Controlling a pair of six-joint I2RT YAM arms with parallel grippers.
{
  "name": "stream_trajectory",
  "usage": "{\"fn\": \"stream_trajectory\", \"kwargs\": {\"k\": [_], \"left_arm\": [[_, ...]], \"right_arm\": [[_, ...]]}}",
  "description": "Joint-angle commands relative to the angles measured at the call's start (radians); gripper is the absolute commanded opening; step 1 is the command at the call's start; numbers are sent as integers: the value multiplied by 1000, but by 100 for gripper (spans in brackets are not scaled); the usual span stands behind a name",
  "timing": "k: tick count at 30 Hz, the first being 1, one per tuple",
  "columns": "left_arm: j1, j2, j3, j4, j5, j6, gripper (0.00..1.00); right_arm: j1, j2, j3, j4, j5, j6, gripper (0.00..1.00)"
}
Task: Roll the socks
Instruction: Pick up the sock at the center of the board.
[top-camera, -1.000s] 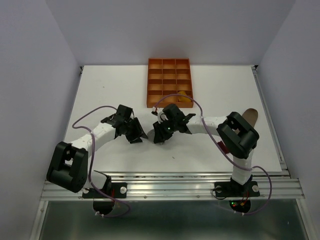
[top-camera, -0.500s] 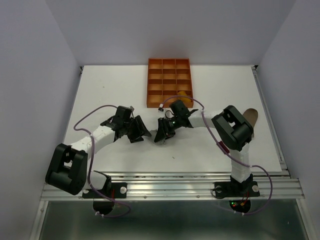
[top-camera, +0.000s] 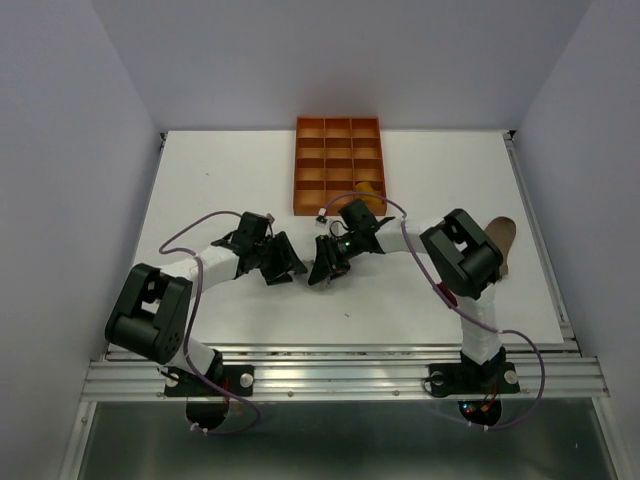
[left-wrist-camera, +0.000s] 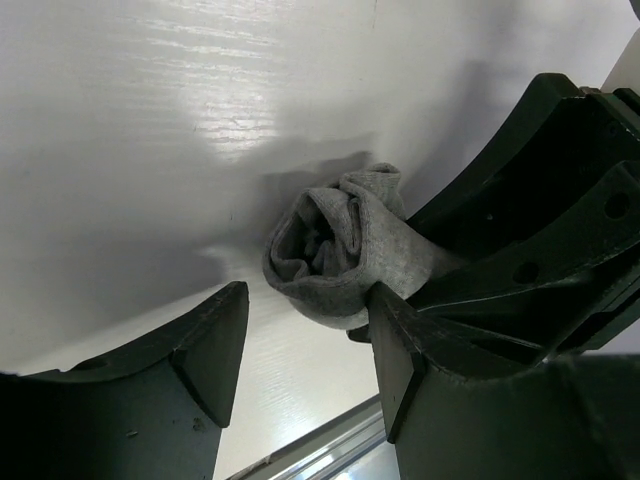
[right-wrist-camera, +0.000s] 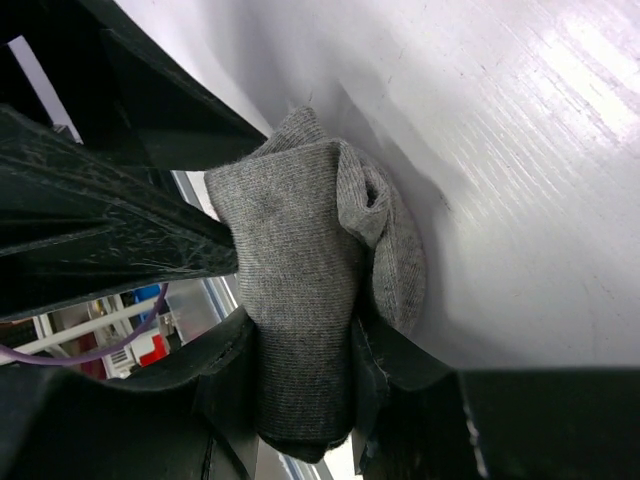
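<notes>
**A:** What is under the two sets of fingers?

**B:** A white desk (top-camera: 230, 180). Beyond both sets of fingers, toward the far edge, sits an orange tray (top-camera: 298, 170) split into compartments.

**A:** And the socks?

**B:** A taupe sock (top-camera: 503, 238) lies flat, well apart from the fingers, out past the right arm's elbow, which hides part of it. A mustard sock (top-camera: 368, 193) shows in the tray's near right compartment, just beyond the right fingers (right-wrist-camera: 400, 375).

**A:** The grey one?

**B:** The grey sock (left-wrist-camera: 335, 250) is bunched into a loose roll low against the desk. Its soft knit is wrapped round on itself, with folds curling into a dark hollow at the open end. The right fingers are clenched on it, pinching one end of the bundle from both sides. The rest bulges out past their tips.

**A:** What about the left fingers (left-wrist-camera: 205, 345)?

**B:** They are released and stand spread apart. The roll sits just ahead of their tips, opposite the gap. One finger's edge touches the fabric and the other is apart from it. From above, the two sets of fingers nearly meet tip to tip and hide the roll.
</notes>
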Motion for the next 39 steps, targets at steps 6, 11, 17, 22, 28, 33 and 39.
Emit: {"fn": "stream_trajectory", "kwargs": {"k": [6,11,17,22,28,33,39], "left_arm": [[-40,123,19,103,47,-1,36],[-45,141,12,110,33,-13,0],[-54,116,21,6,-85,-4,0],[-74,113,53,-46,-96,44,0],[-92,141,106,-135,-142,87,0],[-95,164,136,-160,-130,94,0],[-97,205,192,-229,-130,99,0]], "right_arm": [[5,60,24,-76,52,-20,1],[5,52,30,-82,85,-36,11],[5,-61,26,-100,192,-139,41],[5,-167,18,-89,316,-239,52],[5,-270,-16,-68,416,-297,57],[18,-334,-63,-30,395,-357,58],[175,-408,-128,23,614,-553,60]]}}
